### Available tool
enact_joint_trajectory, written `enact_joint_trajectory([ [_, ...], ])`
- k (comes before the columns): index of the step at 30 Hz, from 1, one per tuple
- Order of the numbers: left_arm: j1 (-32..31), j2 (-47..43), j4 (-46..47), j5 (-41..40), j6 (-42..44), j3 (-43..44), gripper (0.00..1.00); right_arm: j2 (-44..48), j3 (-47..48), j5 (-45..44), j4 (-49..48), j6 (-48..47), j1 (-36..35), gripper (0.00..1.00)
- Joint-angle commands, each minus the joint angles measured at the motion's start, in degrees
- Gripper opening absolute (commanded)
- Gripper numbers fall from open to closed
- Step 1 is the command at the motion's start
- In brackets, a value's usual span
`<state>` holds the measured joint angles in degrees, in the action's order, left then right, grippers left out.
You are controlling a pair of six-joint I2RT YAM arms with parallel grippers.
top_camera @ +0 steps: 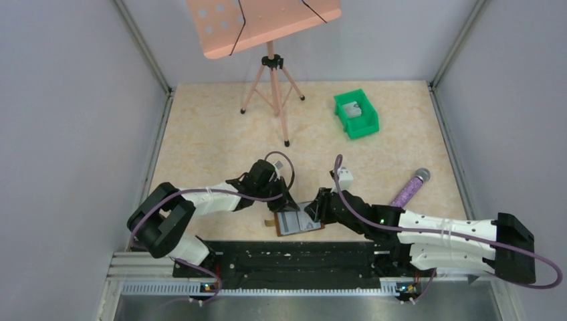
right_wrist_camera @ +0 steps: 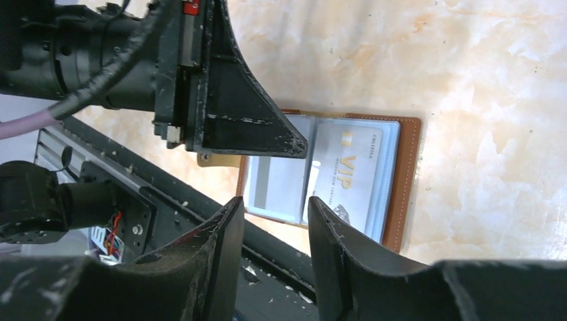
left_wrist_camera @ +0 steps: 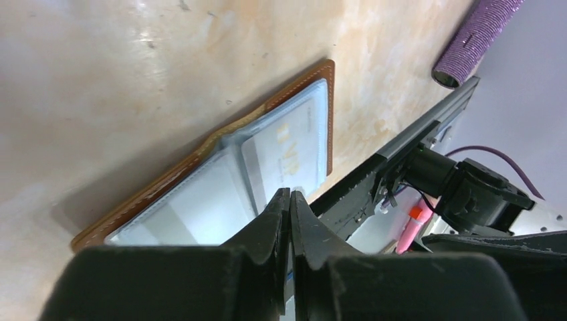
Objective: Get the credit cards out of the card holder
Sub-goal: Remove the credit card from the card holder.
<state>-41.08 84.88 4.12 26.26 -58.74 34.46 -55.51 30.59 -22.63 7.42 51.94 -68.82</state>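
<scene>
Right wrist view, item one: wallet (right_wrist_camera: 409,180), lying open and flat on the table (right_wrist_camera: 481,80), both clear panels facing up. VIP card (right_wrist_camera: 358,170) is in the panel at 3 o'clock of the fold, striped card (right_wrist_camera: 264,187) in the panel at 9 o'clock. Both are pocketed; neither is out.

Key relation: from the right claw (right_wrist_camera: 274,200) the VIP card lies at 1 o'clock, near but apart. Right claw: released, fingers spread, nothing between them. Left claw (right_wrist_camera: 301,144): tip down at the fold, at 12 o'clock of the right claw's gap. Touching or just above cannot be told here.

Top external view: wallet at 6 o'clock of the table, by the near edge, long axis roughly 9 to 3. The left claw is at its 11 o'clock and the right claw at its 2 o'clock; the left is judged nearer. Bin (top_camera: 361,127) at 1 o'clock, well apart; purple cylinder (top_camera: 409,187) at 3 o'clock.

Left wrist view adds what the others lack: the left claw is clenched, fingers pressed together. Whether a sleeve edge is nipped between them cannot be told.
</scene>
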Motion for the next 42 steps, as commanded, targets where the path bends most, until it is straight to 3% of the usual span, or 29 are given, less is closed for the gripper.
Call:
enact_joint_trajectory([
  [1,-0.1,-3.05,-2.23,-4.43,-0.59,0.85,0.09,-1.21,-0.84,2.24,-3.17,-1.66,2.23,0.39],
  [10,-0.15,-1.54,3.15,-4.4,-2.16,-4.51,0.18,-5.13,-4.96,15.63,-12.8,-2.2,10.56,0.33],
  [18,-0.24,0.11,5.87,-4.85,-0.35,-6.02,0.22,-12.34,-6.89,22.12,-18.47,-0.14,14.02,0.31],
  [29,-0.56,-0.48,7.47,-4.93,0.5,-7.26,0.26,-18.77,-11.99,18.32,-17.27,4.6,14.44,0.27],
  [42,-2.03,0.26,18.66,-3.13,-1.48,-10.51,0.28,-16.27,-13.91,17.23,-16.79,5.84,14.44,0.26],
])
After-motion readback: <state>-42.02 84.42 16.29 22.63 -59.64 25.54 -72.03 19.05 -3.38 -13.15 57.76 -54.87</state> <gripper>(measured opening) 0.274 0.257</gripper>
